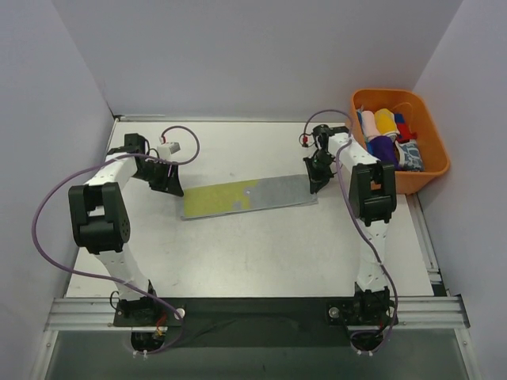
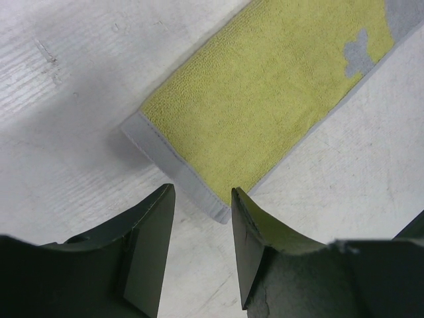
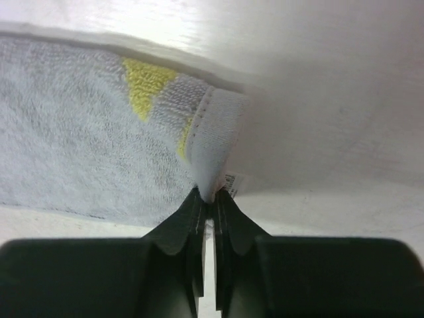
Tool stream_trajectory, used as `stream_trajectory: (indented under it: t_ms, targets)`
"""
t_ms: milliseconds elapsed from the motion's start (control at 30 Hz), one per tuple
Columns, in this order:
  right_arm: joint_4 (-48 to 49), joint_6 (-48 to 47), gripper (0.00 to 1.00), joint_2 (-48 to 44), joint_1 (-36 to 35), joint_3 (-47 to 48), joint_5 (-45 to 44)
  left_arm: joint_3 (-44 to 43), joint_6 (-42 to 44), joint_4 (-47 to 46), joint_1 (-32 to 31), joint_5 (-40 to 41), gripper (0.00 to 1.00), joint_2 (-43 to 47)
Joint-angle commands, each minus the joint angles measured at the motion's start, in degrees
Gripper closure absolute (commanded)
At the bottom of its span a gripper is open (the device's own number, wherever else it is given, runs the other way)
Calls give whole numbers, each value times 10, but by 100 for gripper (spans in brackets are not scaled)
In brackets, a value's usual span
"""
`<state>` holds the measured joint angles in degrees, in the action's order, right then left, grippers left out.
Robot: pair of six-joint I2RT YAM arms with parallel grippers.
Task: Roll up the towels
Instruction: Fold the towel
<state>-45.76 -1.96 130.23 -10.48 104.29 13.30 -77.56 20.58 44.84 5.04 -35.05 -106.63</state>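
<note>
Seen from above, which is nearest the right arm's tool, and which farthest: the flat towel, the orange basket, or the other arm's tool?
1. Towel: touching; its right end is pinched in the right tool.
2. Orange basket: a short way off to the right.
3. Left tool: farthest, over on the left by the towel's other end.

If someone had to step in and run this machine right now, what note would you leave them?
Left pincer: open, poised just off the towel's yellow end, holding nothing.
Right pincer: shut on the towel's grey end, its edge pinched up.
Towel: flat and full length on the table; other cloths sit in the orange basket.
Done: one end gripped.
Left: roll it up.
</note>
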Motion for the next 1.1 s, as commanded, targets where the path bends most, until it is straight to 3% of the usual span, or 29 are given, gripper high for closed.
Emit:
stream_trajectory:
  t_ms: [0, 300, 567, 800, 1067]
  targets:
    - [-39, -17, 100, 20, -14, 18, -6, -30, -12, -11, 2, 3, 50, -9]
    - [-46, -57, 100, -73, 26, -9, 10, -9, 9, -12, -3, -4, 50, 25]
    - [-60, -68, 100, -125, 17, -23, 49, 18, 17, -16, -35, -9, 50, 35]
    - [-62, -38, 100, -159, -41, -24, 96, 14, -40, -32, -44, -33, 51, -12]
    - [-58, 11, 100, -103, -112, 31, 135, 25, -62, -51, -46, -35, 58, -55]
